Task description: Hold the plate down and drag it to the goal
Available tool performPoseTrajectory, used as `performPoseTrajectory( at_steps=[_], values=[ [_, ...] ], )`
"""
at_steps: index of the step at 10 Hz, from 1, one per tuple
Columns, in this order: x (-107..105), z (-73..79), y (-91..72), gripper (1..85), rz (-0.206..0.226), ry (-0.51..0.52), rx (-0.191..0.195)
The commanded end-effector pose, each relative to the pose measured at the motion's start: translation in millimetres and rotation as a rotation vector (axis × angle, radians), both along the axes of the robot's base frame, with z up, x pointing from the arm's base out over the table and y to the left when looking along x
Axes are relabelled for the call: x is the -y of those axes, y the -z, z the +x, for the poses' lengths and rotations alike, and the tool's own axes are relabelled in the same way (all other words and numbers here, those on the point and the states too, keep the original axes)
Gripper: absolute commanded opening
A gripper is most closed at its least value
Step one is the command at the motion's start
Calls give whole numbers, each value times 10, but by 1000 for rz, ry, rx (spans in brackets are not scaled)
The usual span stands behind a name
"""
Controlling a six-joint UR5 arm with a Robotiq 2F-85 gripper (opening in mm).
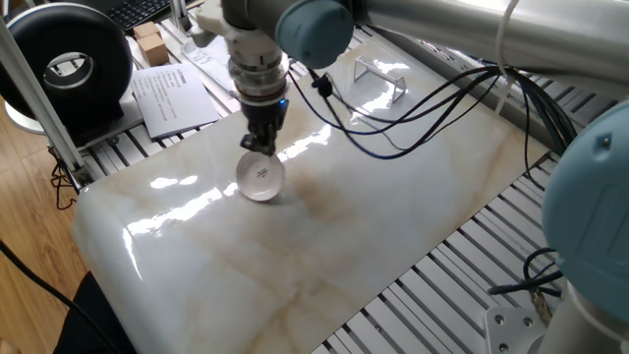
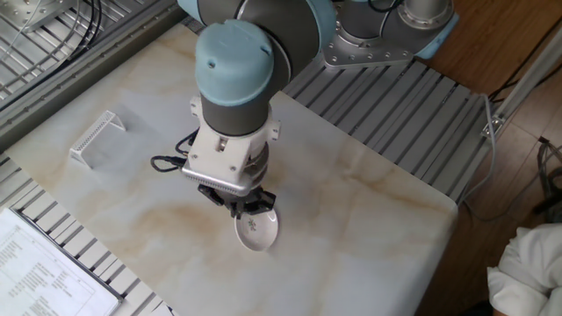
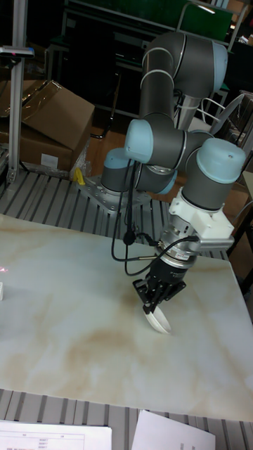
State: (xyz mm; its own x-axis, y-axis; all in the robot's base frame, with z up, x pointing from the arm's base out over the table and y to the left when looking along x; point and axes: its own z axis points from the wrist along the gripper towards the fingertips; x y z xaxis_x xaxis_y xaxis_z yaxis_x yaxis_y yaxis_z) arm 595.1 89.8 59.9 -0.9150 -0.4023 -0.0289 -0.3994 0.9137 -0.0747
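The plate [image 1: 260, 178] is a small white glossy dish on the marble tabletop, left of centre. It also shows in the other fixed view [image 2: 256, 231] and in the tall view [image 3: 161, 318], where it looks tipped up on one side. My gripper [image 1: 257, 148] points down with its fingers together, and the tips grip the plate's far rim [image 2: 242, 210] [image 3: 150, 304]. The goal [image 1: 381, 78] is a white plastic bracket near the far edge of the slab, well apart from the plate; in the other fixed view the goal [image 2: 97, 138] lies to the left.
Printed paper sheets [image 1: 173, 96] and a black round device [image 1: 69, 61] sit off the slab's left corner. Loose black cables [image 1: 413, 116] hang from the arm over the table. Slatted metal rails [image 2: 413, 132] border the slab. Another sheet [image 2: 35, 272] lies at the near left.
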Motion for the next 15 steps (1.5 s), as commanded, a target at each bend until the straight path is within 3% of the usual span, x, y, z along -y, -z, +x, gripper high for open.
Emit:
performPoseTrajectory(
  at_steps=[1, 3, 5, 7, 8, 9, 11, 14, 15],
  values=[
    [442, -81, 32, 13, -27, -93, 2],
    [453, -94, 39, 13, -22, -58, 4],
    [642, -62, 16, 13, -95, -53, 15],
    [869, -11, 23, 13, -150, -123, 28],
    [1064, -18, 35, 13, -163, -170, 31],
    [1127, -38, 42, 13, -157, -176, 31],
    [1140, -27, 36, 13, -162, -162, 37],
    [1175, 59, 19, 13, -189, -250, 57],
    [1065, -9, 24, 13, -164, -204, 50]
  ],
)
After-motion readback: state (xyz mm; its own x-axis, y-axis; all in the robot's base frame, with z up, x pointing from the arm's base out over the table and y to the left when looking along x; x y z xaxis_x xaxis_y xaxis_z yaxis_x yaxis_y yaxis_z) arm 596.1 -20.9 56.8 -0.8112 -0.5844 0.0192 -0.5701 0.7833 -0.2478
